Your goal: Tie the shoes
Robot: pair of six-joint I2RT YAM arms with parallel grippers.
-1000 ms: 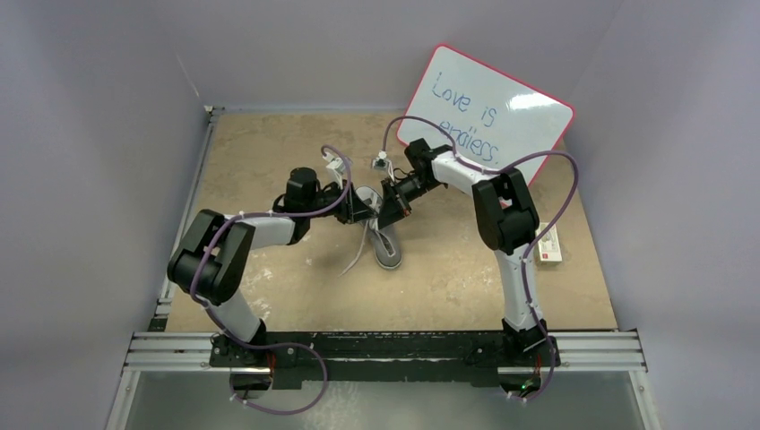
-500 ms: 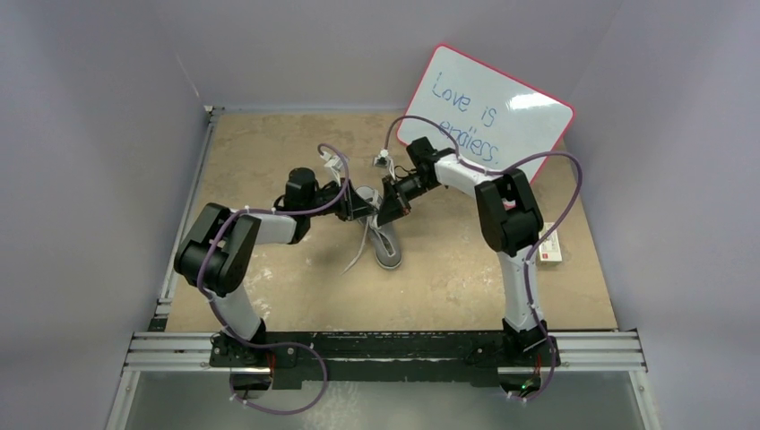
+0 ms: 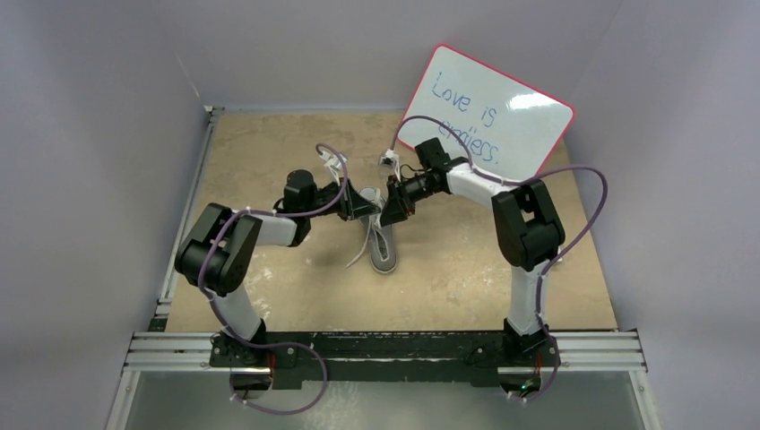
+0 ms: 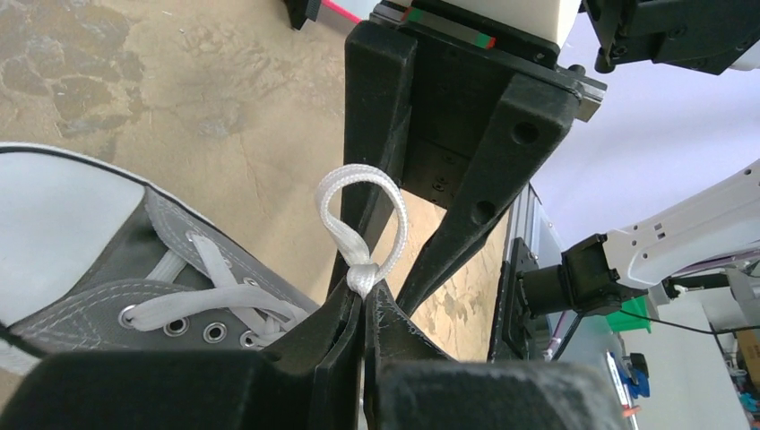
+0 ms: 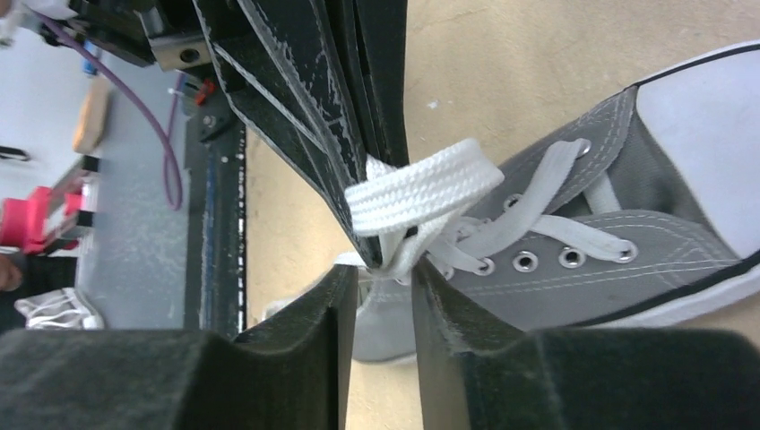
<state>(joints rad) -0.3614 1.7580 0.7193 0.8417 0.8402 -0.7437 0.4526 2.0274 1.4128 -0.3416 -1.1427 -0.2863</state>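
Shoe (image 3: 384, 244), one only, lay at mid-table between two arms, with a loose lace (image 3: 358, 255) trailing to its near left. Left gripper (image 4: 363, 300) was clamped shut on a small lace loop (image 4: 361, 219), pinching it at its knot. Right gripper (image 5: 385, 278) faced it over the shoe's middle, its jaws slightly parted with lace strands lying between the tips. Table (image 3: 448, 278) was a stained tan board inside grey walls (image 3: 90, 134). One whiteboard (image 3: 488, 112) leaned far right, and one small box (image 3: 549, 246) sat at the right edge.
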